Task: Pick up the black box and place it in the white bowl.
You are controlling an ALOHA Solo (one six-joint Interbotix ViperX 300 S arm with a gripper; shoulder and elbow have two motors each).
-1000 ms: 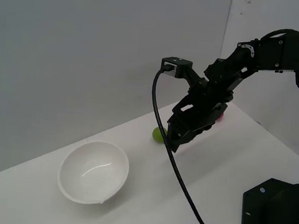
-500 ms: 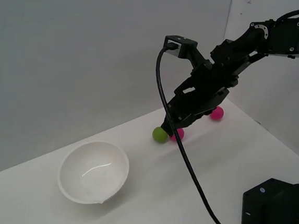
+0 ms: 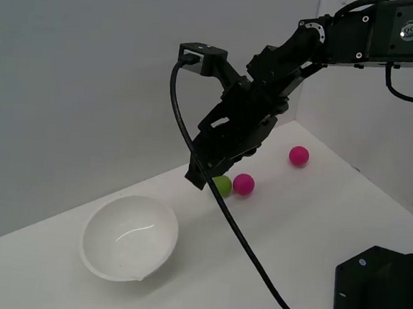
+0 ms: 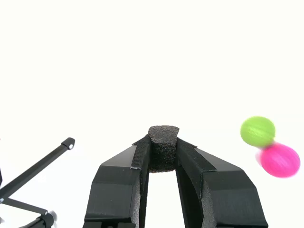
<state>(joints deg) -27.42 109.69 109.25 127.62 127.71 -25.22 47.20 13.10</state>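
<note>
We see the black robot gripper [image 4: 163, 154] with its jaws clenched on the tiny matte black foam cube [image 4: 163, 147], now lifted well off the white tabletop [image 3: 308, 228]; a second ago it was down by the green ball [image 3: 222, 185] and the near pink ball [image 3: 244, 184]. It has swung toward the large glossy white bowl [image 3: 130, 238] but isn't over it yet. We judge pickup done, carry and drop remaining.
</note>
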